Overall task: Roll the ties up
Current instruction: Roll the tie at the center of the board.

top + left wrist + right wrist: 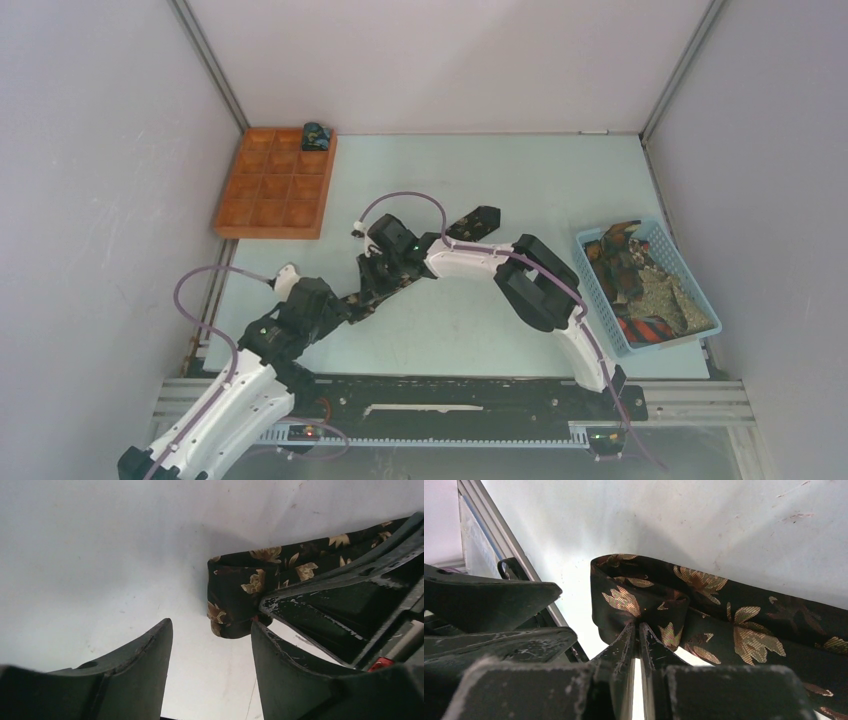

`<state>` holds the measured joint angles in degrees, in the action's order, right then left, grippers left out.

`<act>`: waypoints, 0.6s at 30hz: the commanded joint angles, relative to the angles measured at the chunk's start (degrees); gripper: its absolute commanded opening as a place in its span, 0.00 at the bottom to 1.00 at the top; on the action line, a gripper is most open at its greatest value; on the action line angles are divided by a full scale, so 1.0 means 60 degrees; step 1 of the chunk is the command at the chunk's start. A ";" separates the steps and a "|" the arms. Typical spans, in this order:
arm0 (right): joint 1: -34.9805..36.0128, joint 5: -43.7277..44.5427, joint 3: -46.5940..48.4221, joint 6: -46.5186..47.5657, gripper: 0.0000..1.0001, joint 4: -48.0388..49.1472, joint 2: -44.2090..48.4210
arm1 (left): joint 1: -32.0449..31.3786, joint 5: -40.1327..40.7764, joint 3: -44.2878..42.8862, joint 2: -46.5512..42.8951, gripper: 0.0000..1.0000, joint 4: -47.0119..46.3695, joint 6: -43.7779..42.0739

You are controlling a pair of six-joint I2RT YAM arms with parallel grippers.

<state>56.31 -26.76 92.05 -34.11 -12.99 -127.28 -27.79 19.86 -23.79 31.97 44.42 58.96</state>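
Folded end of black leaf-pattern tie (724, 615) is pinched by closed right gripper (639, 630). Nothing is held by open left gripper (211, 630); fold is seen just beyond its fingertips.

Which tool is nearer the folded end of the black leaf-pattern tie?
Right. The right tool is shut on the black leaf-pattern tie at its folded end; the left tool sits open beside that end, gripping nothing.
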 commanded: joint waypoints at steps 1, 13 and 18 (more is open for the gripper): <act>-0.0124 0.0099 -0.0233 0.0030 0.10 0.0233 0.0004 | 0.0386 -0.0960 0.0269 0.0083 0.64 -0.1016 -0.0344; -0.0237 -0.0022 -0.0443 0.0024 0.10 0.0399 0.0017 | 0.1253 -0.2225 0.1139 0.0280 0.63 -0.2199 -0.0247; -0.0268 -0.0080 -0.0463 0.0019 0.10 0.0449 -0.0024 | 0.1418 -0.2328 0.1343 0.0517 0.63 -0.2504 -0.0254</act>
<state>55.31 -28.73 90.19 -34.50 -10.20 -127.28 -20.23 7.81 -16.25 34.24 33.47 58.00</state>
